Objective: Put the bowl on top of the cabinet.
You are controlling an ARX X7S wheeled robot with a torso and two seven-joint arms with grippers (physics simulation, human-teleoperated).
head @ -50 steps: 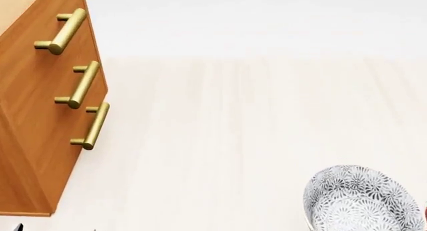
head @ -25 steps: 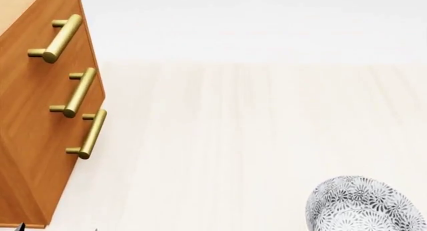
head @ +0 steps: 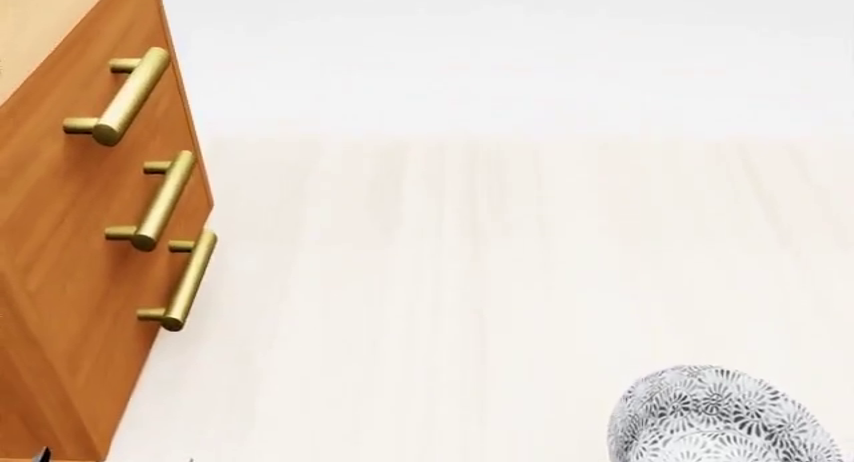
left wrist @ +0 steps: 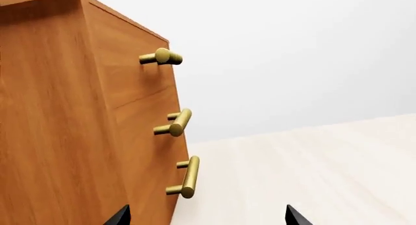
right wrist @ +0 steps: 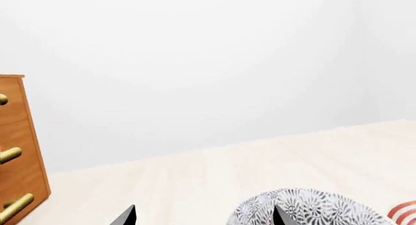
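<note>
The bowl [head: 727, 414] sits low on the pale floor [head: 507, 282], well away from the cabinet [head: 74, 252], out beyond its brass handles [head: 158, 200]. The right gripper [right wrist: 202, 215] has it just ahead, tips spread wide and empty; the patterned rim rises right behind one tip. The left gripper [left wrist: 204, 216], also spread and empty, faces the cabinet's front instead. My call: the right arm is nearer, and the reach runs away from the cabinet.

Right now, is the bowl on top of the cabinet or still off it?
Off it. The bowl sits low on the pale floor, well apart from the cabinet; neither gripper holds it.
</note>
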